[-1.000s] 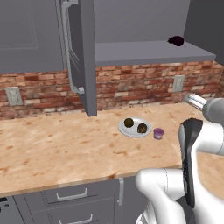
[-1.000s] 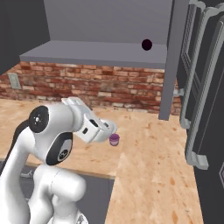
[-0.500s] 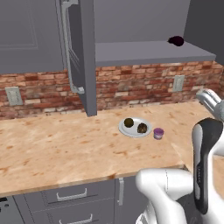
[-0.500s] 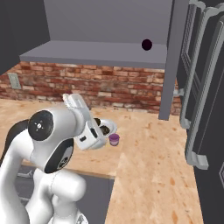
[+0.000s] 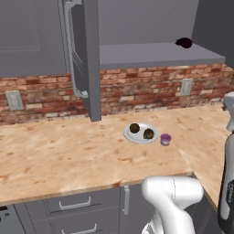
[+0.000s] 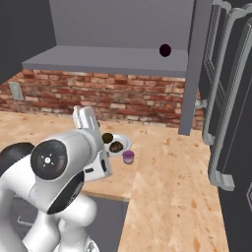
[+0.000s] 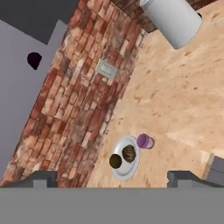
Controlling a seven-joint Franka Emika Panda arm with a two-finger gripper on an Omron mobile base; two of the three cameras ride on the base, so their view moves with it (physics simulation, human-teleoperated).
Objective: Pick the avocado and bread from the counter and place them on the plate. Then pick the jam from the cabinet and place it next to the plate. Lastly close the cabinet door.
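The pale plate sits on the beige counter with the olive-green avocado and the mottled brown bread on it. The pink-purple jam stands on the counter just right of the plate. From high above, the hand view looks down on the plate, avocado, bread and jam. My gripper is open and holds nothing. The cabinet door stands open, swung out from the cabinet.
A black-maroon lump lies on the cabinet shelf at the right. A brick backsplash with outlets runs behind the counter. In the right base view, the open door stands at the right and my arm is in the foreground.
My arm has swung up and away from the jam and plate, toward the right in the left base view. Plate, avocado, bread and jam have not moved.
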